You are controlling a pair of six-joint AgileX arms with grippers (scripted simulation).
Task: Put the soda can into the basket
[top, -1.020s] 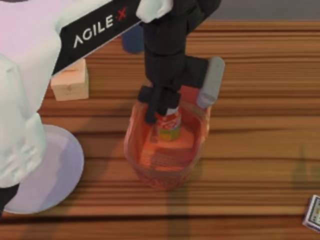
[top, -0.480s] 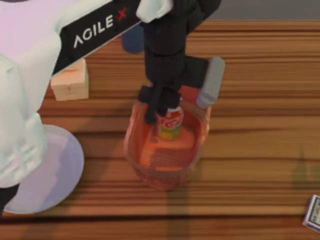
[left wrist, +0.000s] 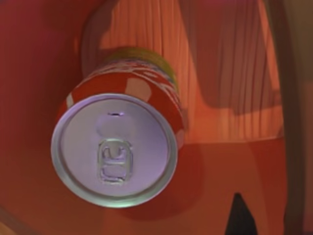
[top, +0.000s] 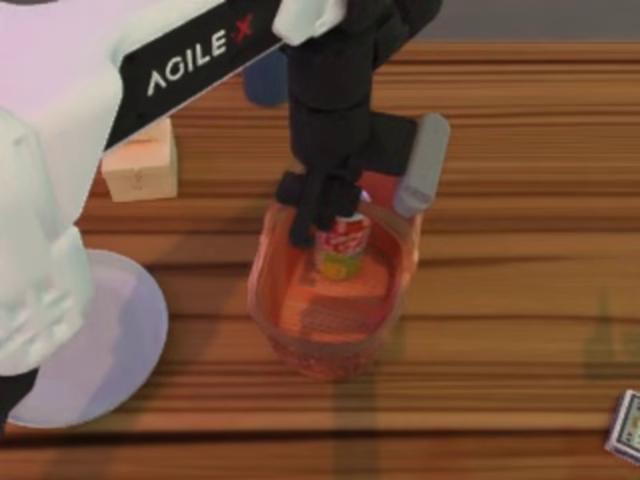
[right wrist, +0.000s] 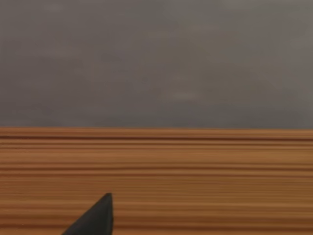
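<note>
Basket, salmon plastic, stood directly beneath the left tool. Soda can, still upright under the tool, was inside the basket, suggesting delivery was nearly complete. Whether the left tool gripped or had released the can could not be told; right arm parked out of the top view.

left arm: white shell | black band, white "AGILE", red "X" | black wrist, grey block
</note>
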